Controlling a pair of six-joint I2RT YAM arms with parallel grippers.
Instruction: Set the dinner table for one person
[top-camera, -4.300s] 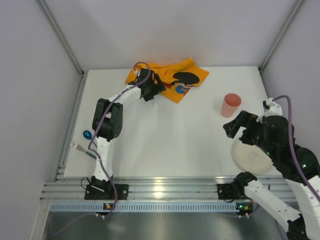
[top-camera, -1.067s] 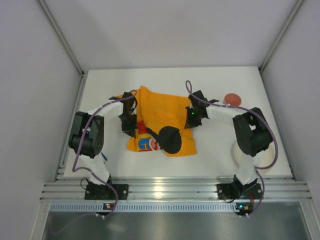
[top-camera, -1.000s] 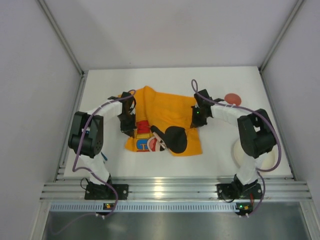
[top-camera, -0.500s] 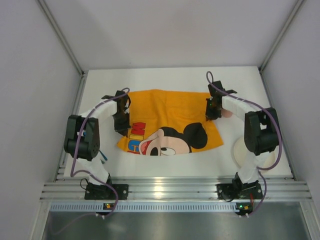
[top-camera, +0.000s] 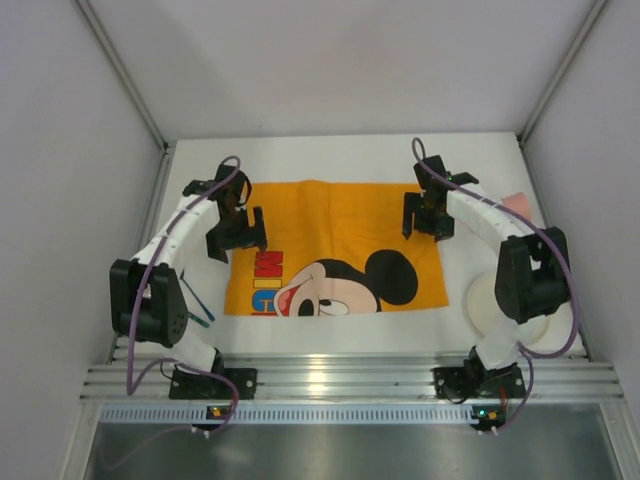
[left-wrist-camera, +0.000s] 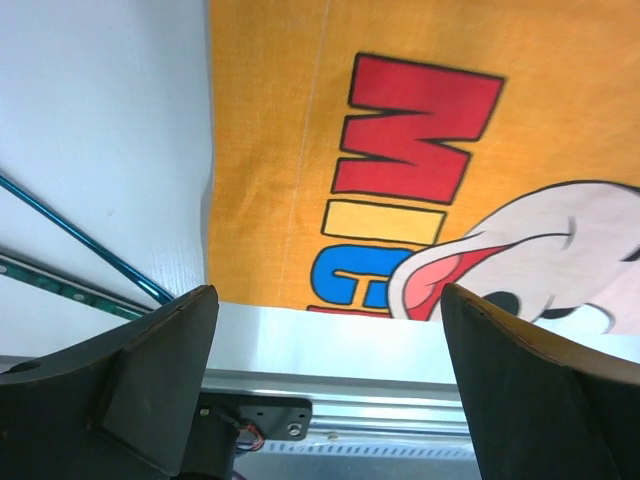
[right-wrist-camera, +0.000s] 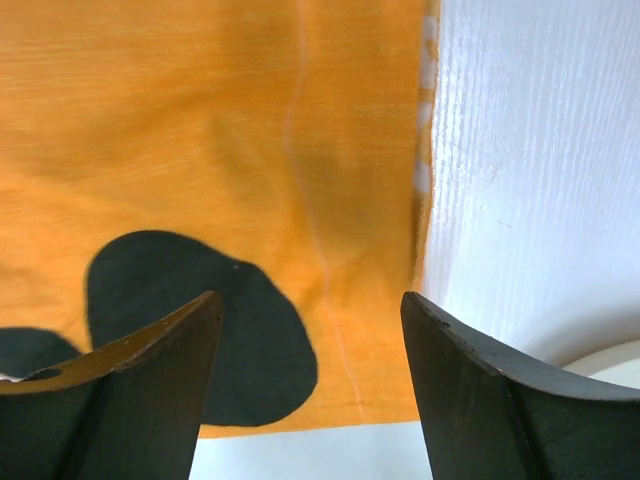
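Note:
The dinner table (top-camera: 330, 160) is a large white tabletop. An orange Mickey Mouse placemat (top-camera: 335, 255) lies spread flat on its middle. My left gripper (top-camera: 240, 230) hovers over the middle of the placemat's left edge, open and empty. In the left wrist view the gripper (left-wrist-camera: 325, 400) has wide jaws above the placemat's left edge (left-wrist-camera: 270, 150). My right gripper (top-camera: 423, 215) hovers near the middle of the right edge, open and empty. In the right wrist view the gripper (right-wrist-camera: 310, 400) is above the placemat's right edge (right-wrist-camera: 200, 120).
A white plate (top-camera: 495, 305) lies at the right, partly behind the right arm; its rim shows in the right wrist view (right-wrist-camera: 610, 365). A pink cup (top-camera: 518, 205) peeks out behind that arm. Blue-handled cutlery (top-camera: 196, 305) lies left of the placemat, also in the left wrist view (left-wrist-camera: 80, 235). A metal rail (top-camera: 320, 380) runs along the near edge.
The placemat went from a crumpled heap at the far edge to the middle and was pulled out flat. Both grippers have let go of its side edges.

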